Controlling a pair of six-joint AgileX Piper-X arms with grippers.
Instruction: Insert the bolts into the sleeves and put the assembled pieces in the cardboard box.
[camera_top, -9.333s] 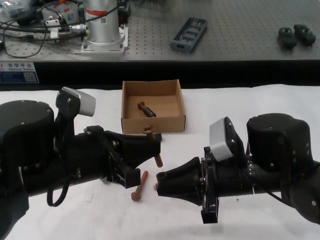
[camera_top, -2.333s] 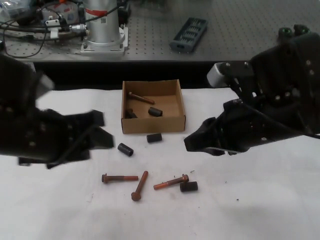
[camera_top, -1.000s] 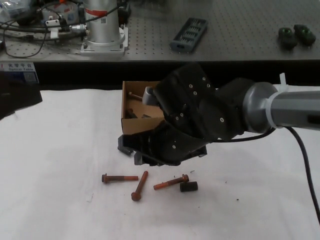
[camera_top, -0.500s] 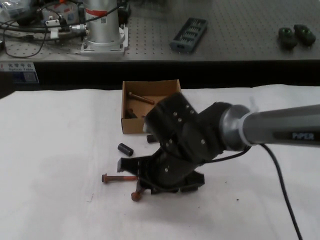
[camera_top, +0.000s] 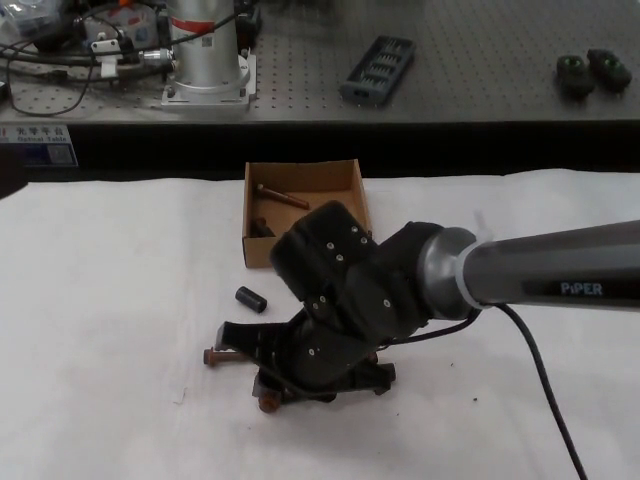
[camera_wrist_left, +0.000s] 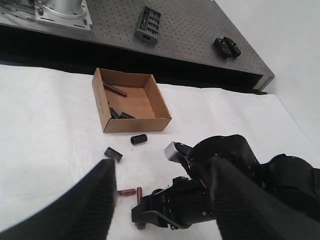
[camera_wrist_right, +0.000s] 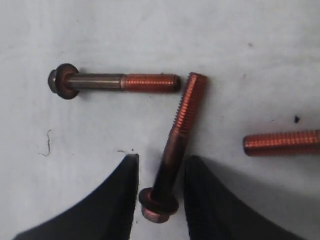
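Down on the white cloth, the right gripper stands over a bolt whose long axis runs near to far, with its flanged head at the near end and its threaded tip pointing far and a little right. The fingers are parted, one on each side of the shank next to the head. Neither seems to press on it, though the gap on one side is too thin to be sure. A second bolt lies crosswise, left to right, with its head to the left and its threaded end almost meeting the first one's tip. A third bolt shows its threaded end on the opposite side.

From the high view the right arm covers most of this group. A sleeve lies on its side left of the arm, between the bolts and the cardboard box. The left wrist view adds another sleeve just near of the box. It also shows the left gripper high above the cloth, fingers wide apart, holding nothing. Inside the box lie a fourth bolt and dark sleeves.
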